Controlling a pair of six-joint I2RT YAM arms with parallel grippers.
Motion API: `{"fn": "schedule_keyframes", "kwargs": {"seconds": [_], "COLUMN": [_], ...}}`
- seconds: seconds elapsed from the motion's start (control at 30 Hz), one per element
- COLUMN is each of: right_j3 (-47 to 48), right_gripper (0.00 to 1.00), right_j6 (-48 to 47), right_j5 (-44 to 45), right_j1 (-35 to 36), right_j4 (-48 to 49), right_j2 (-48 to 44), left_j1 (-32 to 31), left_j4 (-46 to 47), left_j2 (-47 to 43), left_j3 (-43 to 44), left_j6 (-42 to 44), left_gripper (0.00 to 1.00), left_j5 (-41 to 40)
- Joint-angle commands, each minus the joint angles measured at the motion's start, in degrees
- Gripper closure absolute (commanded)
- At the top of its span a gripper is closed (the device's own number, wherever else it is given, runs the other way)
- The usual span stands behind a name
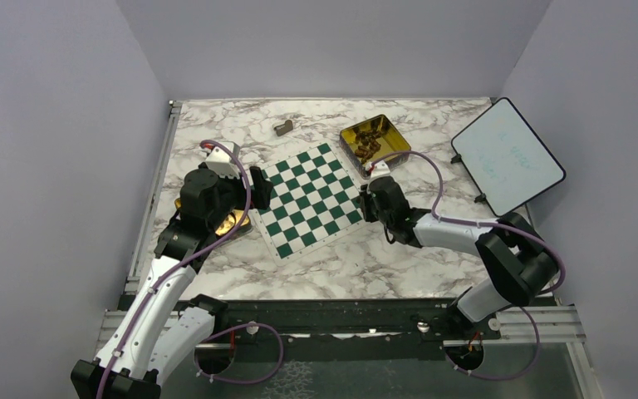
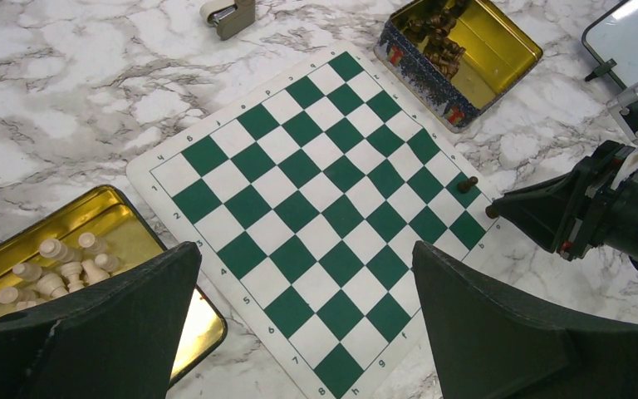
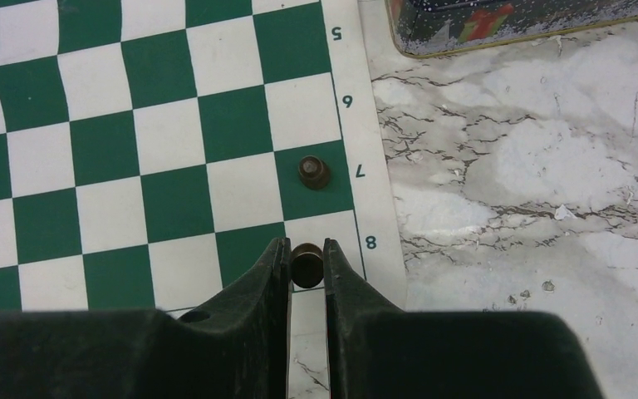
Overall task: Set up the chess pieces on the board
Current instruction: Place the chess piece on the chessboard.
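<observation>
The green and white board (image 1: pixel 309 199) lies angled in the middle of the marble table. One dark brown chess piece (image 3: pixel 313 172) stands on the green edge square beside the number 7. My right gripper (image 3: pixel 306 251) is shut on a second dark piece (image 3: pixel 306 266), holding it over the white corner square beside the 8; the left wrist view shows it at the board's corner (image 2: pixel 491 211). Whether that piece touches the board I cannot tell. My left gripper (image 2: pixel 307 324) hangs wide open above the board's opposite side with nothing in it.
A gold tin (image 1: pixel 389 126) of dark pieces (image 2: pixel 436 37) sits behind the board's right corner. Another gold tin (image 2: pixel 108 208) with cream pieces (image 2: pixel 66 266) lies under my left arm. A grey-tan block (image 1: pixel 283 128) rests at the back, and a white black-rimmed panel (image 1: pixel 507 155) leans at the right.
</observation>
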Motion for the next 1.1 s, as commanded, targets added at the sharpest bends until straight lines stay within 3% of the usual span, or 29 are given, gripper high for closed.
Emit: {"fn": "schedule_keyframes", "kwargs": {"seconds": [0.0, 1.07], "right_j3": [-0.59, 0.60], "right_gripper": [0.84, 0.81], "right_j6": [-0.51, -0.92], "right_j5": [1.93, 4.33], "right_j1": [0.37, 0.50], "right_j4": [3.07, 3.82], "right_j2": [0.94, 4.69], "left_j1": [-0.37, -0.44], "left_j4": [0.25, 0.13], "left_j2": [-0.80, -1.57], "left_j3": [-0.35, -0.35], "left_j6": [-0.21, -0.06], "left_gripper": [0.01, 0.01], "left_j5": [0.05, -0.12]}}
